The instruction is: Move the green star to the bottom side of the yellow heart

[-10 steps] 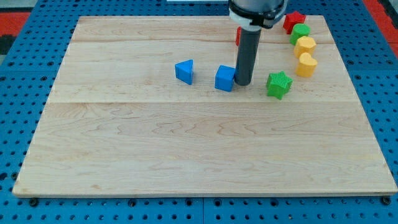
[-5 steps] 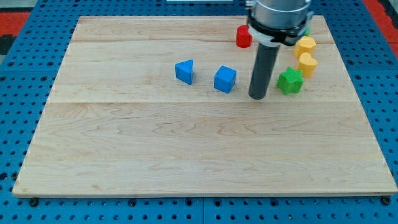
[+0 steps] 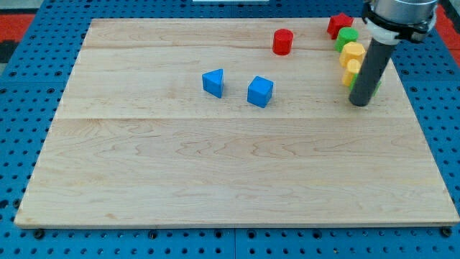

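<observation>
My tip point(image 3: 360, 101) rests on the board at the view's right, just below the yellow heart point(image 3: 348, 73). The rod covers most of the green star point(image 3: 377, 85). Only green slivers show at the rod's left and right edges, below and to the lower right of the heart. The heart's right part is also hidden by the rod.
A yellow hexagon-like block point(image 3: 352, 52), a green block point(image 3: 347, 36) and a red star point(image 3: 338, 24) line up above the heart. A red cylinder point(image 3: 282, 41) stands at top centre. A blue triangle point(image 3: 213, 83) and a blue cube point(image 3: 260, 91) sit mid-board. The board's right edge point(image 3: 424, 144) is close.
My tip has swept to the right from beside the blue cube. It has pushed the green star right, to below and right of the yellow heart, where the rod now hides it.
</observation>
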{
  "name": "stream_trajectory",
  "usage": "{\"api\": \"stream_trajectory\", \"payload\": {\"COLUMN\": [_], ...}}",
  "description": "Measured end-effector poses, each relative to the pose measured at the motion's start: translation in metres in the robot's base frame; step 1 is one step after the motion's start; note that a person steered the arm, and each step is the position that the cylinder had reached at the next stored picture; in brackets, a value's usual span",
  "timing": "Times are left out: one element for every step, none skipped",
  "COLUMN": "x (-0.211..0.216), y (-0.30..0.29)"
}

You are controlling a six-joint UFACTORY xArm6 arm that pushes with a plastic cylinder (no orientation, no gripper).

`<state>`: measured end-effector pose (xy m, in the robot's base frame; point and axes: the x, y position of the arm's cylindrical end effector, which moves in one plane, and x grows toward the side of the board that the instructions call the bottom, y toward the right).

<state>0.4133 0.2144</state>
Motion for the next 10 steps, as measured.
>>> {"api": "stream_trajectory", "payload": {"x": [0.001, 0.001, 0.002, 0.023, 0.014, 0.005, 0.005, 0.005, 0.005, 0.005], "y": [0.001, 0.002, -0.006, 0.014, 0.052, 0.05, 0.037, 0.027, 0.02, 0.018]}}
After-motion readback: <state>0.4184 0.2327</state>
